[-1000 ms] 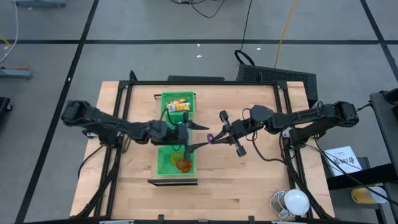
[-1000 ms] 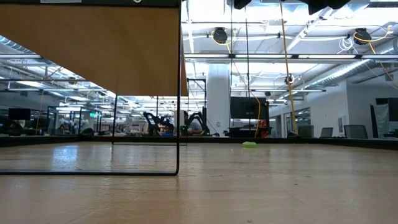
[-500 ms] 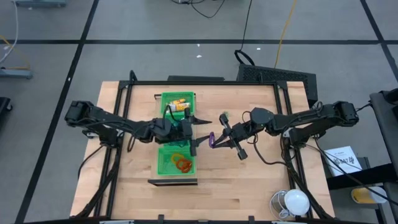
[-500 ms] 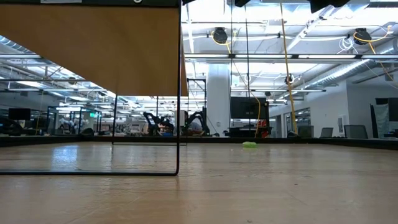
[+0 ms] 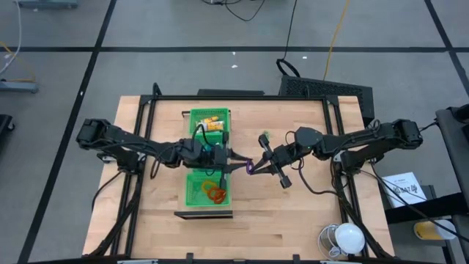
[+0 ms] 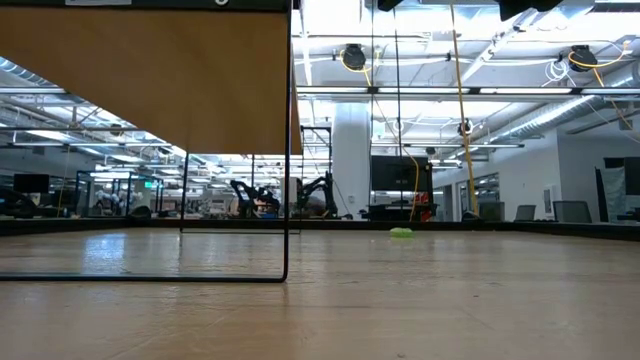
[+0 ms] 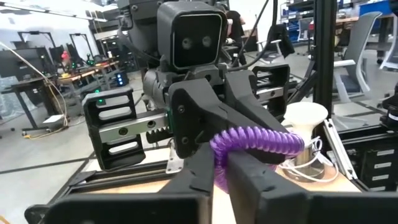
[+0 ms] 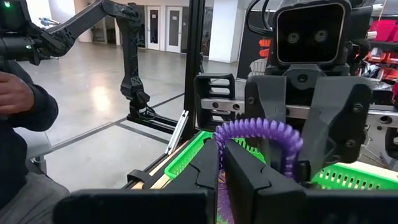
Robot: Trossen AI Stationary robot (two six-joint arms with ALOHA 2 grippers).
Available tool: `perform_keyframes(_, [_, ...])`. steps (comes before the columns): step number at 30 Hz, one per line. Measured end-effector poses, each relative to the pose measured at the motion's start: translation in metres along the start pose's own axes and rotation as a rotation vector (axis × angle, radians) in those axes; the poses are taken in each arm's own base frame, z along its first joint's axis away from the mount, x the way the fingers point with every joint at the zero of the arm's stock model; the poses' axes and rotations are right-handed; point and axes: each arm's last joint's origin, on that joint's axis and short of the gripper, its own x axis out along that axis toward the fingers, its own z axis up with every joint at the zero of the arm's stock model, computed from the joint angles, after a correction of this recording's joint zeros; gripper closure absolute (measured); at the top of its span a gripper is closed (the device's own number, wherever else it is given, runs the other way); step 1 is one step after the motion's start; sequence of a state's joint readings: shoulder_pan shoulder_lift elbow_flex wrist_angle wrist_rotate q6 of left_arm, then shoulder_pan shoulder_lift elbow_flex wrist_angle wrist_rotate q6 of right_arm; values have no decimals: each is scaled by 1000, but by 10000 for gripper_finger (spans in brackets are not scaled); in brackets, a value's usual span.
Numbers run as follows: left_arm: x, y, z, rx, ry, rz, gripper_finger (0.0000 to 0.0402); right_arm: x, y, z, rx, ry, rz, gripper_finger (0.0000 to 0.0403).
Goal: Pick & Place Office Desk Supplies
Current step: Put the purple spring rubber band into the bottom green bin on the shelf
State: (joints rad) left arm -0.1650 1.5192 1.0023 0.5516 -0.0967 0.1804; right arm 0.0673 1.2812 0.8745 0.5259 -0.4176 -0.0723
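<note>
Now we see both grippers — left gripper [image 5: 238, 160] and right gripper [image 5: 253, 166] — closed on one purple coil loop [image 5: 249, 164], arching between them.

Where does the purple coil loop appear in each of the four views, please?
High: purple loop at mid-table, between both pincers.
Low: not in it.
Left wrist: centre, pinched by near fingers.
Right wrist: centre, looping over near fingers.
Shared landmark: green tray, beside the loop.

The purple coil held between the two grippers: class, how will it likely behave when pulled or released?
The purple coil is a spiral loop, so probably springy and stretchy. It arches between the left gripper and right gripper, so likely floppy. It looks thin, so presumably light.
</note>
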Motion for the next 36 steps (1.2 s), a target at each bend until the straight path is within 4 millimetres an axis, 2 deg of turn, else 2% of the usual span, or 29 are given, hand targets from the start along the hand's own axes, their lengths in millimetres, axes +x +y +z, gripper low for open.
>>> perform_keyframes(3, [0, 0, 0, -2, 0, 0, 391, 0, 0, 0, 1, 0, -1, 395])
perform_keyframes(6, [0, 0, 1, -7, -9, 1, 391, 0, -1, -2, 18, 16, -27, 377])
perform_keyframes(11, [-7, 1, 10, -11, -28, -1, 383, -3, -1, -3, 34, 53, -75, 304])
perform_keyframes(16, [-21, 4, 25, -34, -18, -8, 394, -10, 1, 7, 23, 23, -74, 226])
perform_keyframes(20, [-34, 3, 33, -64, 24, -25, 383, -20, 5, 17, 22, 23, -76, 187])
perform_keyframes(25, [-56, -8, 42, -86, 115, -106, 395, -36, 11, 28, 25, 42, -76, 169])
perform_keyframes(29, [-76, -21, 42, -143, 249, -175, 385, -47, 16, 31, 36, 72, -74, 168])
perform_keyframes(36, [-96, -52, 33, -201, 441, -278, 395, -47, 16, 30, 68, 90, -73, 167])
